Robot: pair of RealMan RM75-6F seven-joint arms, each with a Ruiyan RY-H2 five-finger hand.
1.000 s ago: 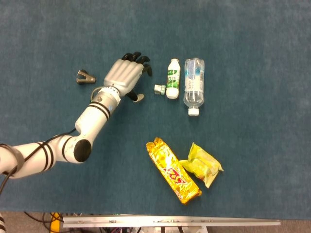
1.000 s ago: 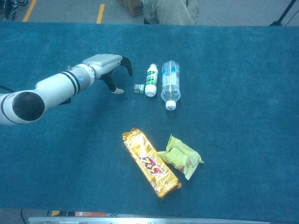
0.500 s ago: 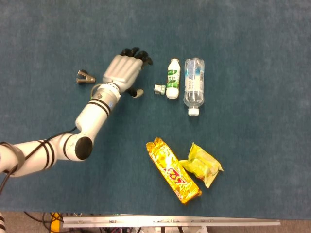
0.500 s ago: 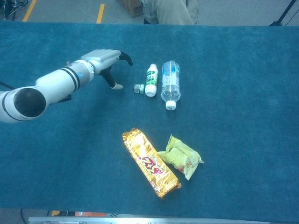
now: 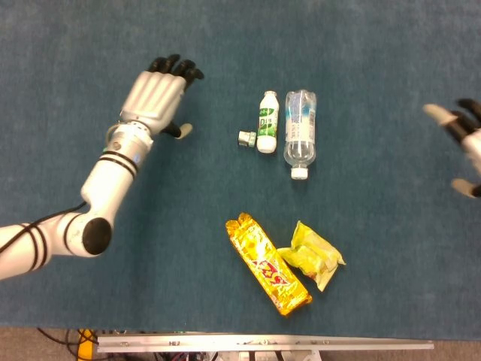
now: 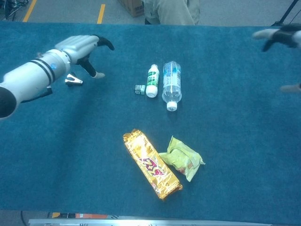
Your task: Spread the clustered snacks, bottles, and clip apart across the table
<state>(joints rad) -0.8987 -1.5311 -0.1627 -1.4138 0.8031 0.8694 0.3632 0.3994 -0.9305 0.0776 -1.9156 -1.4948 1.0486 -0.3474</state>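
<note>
Left hand, fingers spread and empty, hovers over the table toward its left edge, above the clip. Right hand, also spread and empty, shows at the right edge. Mid-table lie the white bottle, clear bottle and small cube; nearer the front edge, touching, the gold wrapper and yellow packet.

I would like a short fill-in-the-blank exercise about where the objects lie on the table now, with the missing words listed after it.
1. The white bottle lies directly to the ____ of the clear water bottle in the head view.
2. The green snack bag touches the ____ snack pack.
3. The left robot hand holds ____.
4. In the chest view, the clip lies on the ____ table cover.

Missing words: left; yellow; nothing; blue
</note>
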